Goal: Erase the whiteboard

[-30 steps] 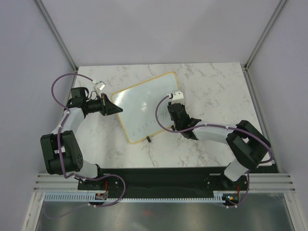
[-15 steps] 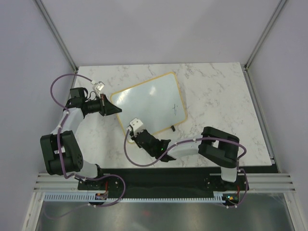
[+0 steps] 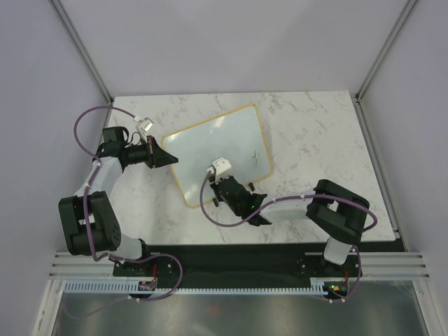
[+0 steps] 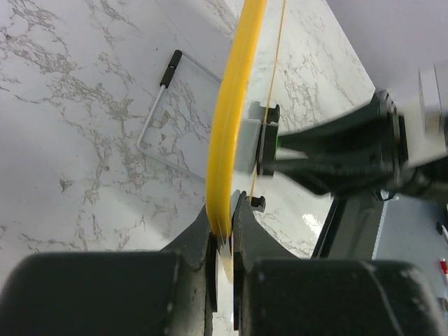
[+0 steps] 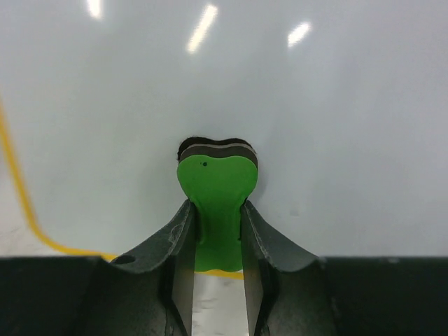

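Whiteboard glossy white, yellow frame — few black marks at right.

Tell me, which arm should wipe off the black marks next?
The right one: the right claw holds the green eraser against the whiteboard, while the left claw grips its yellow edge.
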Tool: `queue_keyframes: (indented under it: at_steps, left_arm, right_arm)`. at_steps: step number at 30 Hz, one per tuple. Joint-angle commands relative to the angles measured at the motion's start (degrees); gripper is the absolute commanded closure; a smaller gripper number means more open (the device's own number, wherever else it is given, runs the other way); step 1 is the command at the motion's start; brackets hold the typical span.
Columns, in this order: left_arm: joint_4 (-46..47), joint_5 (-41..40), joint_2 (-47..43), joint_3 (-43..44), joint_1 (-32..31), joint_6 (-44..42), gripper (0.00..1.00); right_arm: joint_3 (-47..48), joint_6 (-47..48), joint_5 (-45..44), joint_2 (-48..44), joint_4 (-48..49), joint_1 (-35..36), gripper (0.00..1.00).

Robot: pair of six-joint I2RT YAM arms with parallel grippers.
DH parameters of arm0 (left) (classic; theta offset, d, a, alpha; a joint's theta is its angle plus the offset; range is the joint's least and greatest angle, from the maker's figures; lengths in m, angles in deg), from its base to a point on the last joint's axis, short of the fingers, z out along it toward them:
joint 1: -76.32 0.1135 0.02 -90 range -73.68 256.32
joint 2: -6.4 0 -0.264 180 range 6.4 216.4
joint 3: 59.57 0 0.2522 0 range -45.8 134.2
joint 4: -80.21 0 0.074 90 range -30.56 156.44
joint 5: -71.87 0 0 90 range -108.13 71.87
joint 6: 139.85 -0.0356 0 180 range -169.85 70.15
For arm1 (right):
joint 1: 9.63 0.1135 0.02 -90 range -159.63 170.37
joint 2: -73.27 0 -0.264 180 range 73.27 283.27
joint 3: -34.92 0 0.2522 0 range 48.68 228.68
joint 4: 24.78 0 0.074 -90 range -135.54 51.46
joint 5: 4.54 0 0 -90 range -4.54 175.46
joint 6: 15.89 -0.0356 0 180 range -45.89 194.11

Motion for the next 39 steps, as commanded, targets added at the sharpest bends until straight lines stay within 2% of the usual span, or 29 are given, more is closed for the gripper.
queue_keyframes:
  at_steps: [1,4,8,18,23,26,32,39]
  left_arm:
    - [5.30,-13.97,-0.43,1.66,0.24,-11.32,0.98]
    - [5.30,-14.32,-0.34,1.66,0.33,-11.59,0.98]
    - [5.21,-14.14,-0.25,1.57,0.42,-11.50,0.98]
    - [5.13,-14.49,-0.86,1.04,0.33,-11.50,0.98]
    - [5.04,-14.49,-0.87,1.13,0.33,-11.76,0.98]
    - [5.12,-14.32,-0.60,1.31,0.33,-11.76,0.98]
    - [5.13,-14.23,-0.25,1.48,0.33,-11.94,0.98]
    - [5.21,-13.97,0.54,1.57,0.33,-11.94,0.98]
  right_arm:
    - [-6.94,-3.48,-7.40,-6.05,-1.44,-9.90,1.00]
    - [-11.43,-5.77,-7.67,-10.81,-1.00,-15.53,1.00]
    - [-13.02,-7.36,-5.12,-12.23,-0.65,-20.82,1.00]
    - [3.22,-3.05,-2.48,-7.84,-1.69,-21.62,1.00]
    - [5.18,-4.62,-1.86,-6.61,-4.50,-24.69,1.00]
    - [3.17,-6.74,-1.51,-6.17,-5.65,-25.22,1.00]
    - [-9.92,-14.47,2.53,-9.33,-3.55,-24.79,1.00]
    - [-14.78,-18.96,2.88,-9.77,-2.66,-23.46,1.00]
